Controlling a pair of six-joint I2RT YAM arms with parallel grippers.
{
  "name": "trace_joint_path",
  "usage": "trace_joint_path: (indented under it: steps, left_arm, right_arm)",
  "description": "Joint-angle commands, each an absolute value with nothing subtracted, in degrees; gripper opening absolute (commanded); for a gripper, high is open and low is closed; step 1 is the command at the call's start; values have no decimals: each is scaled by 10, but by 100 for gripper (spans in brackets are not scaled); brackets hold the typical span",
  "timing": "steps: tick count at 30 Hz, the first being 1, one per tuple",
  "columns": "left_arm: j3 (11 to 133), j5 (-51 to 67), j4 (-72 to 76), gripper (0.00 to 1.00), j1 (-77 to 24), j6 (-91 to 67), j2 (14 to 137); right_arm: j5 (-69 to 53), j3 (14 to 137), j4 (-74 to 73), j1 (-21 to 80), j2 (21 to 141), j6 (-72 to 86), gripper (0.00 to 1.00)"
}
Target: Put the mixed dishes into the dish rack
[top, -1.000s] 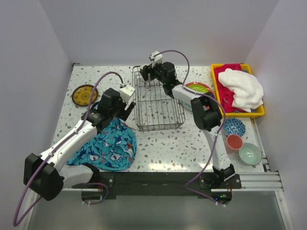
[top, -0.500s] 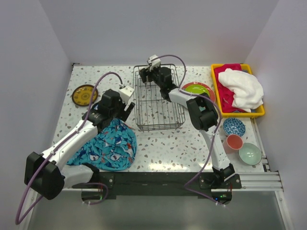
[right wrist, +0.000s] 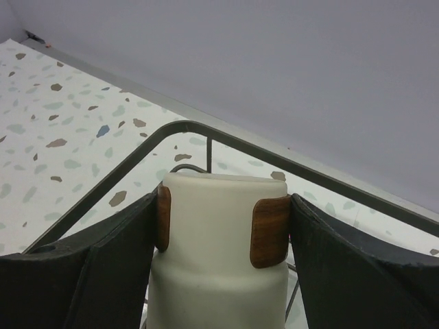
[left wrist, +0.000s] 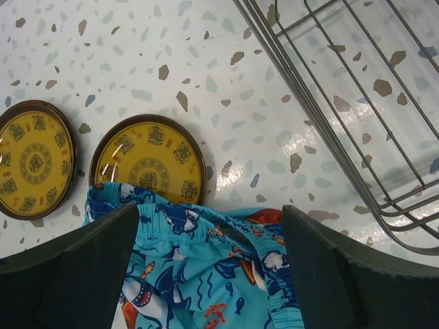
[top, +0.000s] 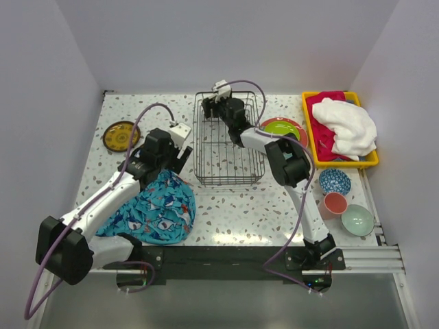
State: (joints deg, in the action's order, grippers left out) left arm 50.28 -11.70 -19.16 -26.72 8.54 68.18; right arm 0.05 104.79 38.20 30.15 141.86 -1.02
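My right gripper [right wrist: 219, 219] is shut on the cream cup [right wrist: 219, 274], pads on both sides. It holds the cup at the far left corner of the dish rack [top: 226, 147], whose rim [right wrist: 137, 161] runs just behind the cup. In the top view the right gripper [top: 211, 110] is over that corner. My left gripper [top: 180, 154] is open and empty over the blue patterned cloth [left wrist: 206, 274], left of the rack [left wrist: 329, 123]. Two yellow-olive plates [left wrist: 34, 168] [left wrist: 147, 161] lie flat just beyond the cloth, which covers the nearer one's edge.
A lime-green plate [top: 281, 127] lies on a teal-and-red plate [top: 299, 137] right of the rack. A blue patterned bowl [top: 335, 181], pink cup [top: 335, 203] and mint bowl [top: 357, 219] sit at the near right. A yellow tray [top: 374, 161] holds white and pink cloths.
My right arm has barely moved, with the cream cup still at the rack's far left corner. The left arm has barely moved.
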Motion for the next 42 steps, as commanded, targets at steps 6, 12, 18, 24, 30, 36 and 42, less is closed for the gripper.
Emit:
trace_joint_path:
  steps: [6,12,18,24,30,36,42]
  left_arm:
    - [623,52,-161,81,-146,19,786]
    - [646,343,-86,9,-83,-55,839]
    - [556,578,246,0,-81,-294,864]
    - [468,549,557,0,-90,-483,890]
    - [490,483,643,0,-99,-542,948]
    - [545,446,598,0,-102,-517,999]
    - [561,364,548,0,-93,-498,1030]
  right_arm:
    - [44,1020,355,296,1259,28,0]
    - [36,1055,153,294,1198,190,0]
    - [35,1071,27,299,1177,394,0]
    - [88,1062,-37,327,1158,431,0]
    - [104,1059,-69,348,1150,446,0]
    - [104,1060,-74,358,1150,465,0]
    - [103,1049,-82,358,1127,473,0]
